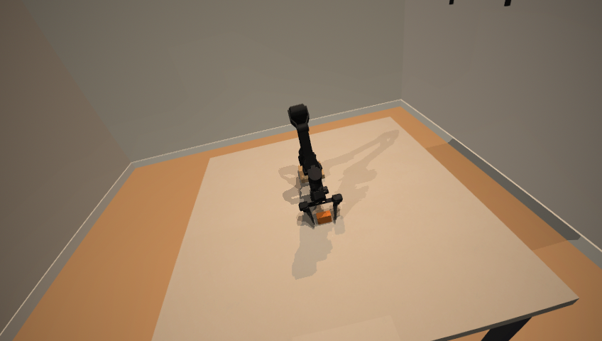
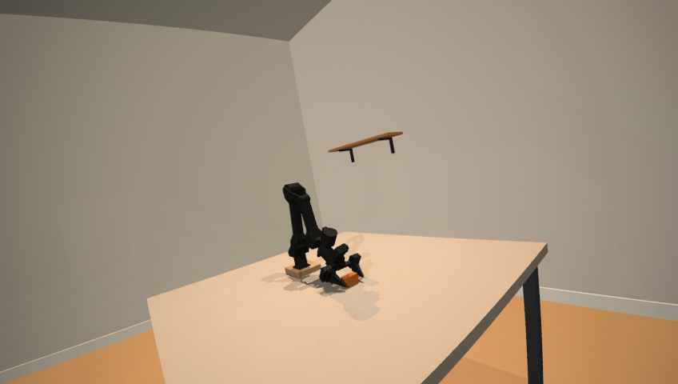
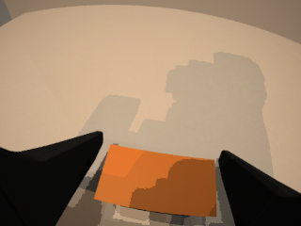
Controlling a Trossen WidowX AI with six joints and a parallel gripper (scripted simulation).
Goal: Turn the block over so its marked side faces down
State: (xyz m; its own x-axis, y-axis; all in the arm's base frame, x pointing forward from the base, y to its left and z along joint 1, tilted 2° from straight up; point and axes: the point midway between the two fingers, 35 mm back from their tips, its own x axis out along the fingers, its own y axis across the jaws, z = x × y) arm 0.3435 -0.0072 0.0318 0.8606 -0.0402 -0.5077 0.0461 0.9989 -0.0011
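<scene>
Low over the desk (image 1: 422, 236), the gripper (image 1: 324, 220) stands spread to nearly its full width and has hold of nothing. Its two fingers point down toward the desk on either side of the block (image 3: 160, 180), with a visible gap between each finger and the block's ends in the wrist view. That orange block (image 1: 324, 217) lies flat on the desk directly between the fingertips, apart from both; its upper face is plain orange there, partly darkened by the gripper's shadow, and no mark shows on the faces in view. Behind the gripper the arm (image 2: 304, 228) rises from a small tan base plate (image 2: 301, 270) set on the desk. Beyond the arm, well apart from the gripper, a brown shelf (image 2: 366, 141) hangs on the wall.
</scene>
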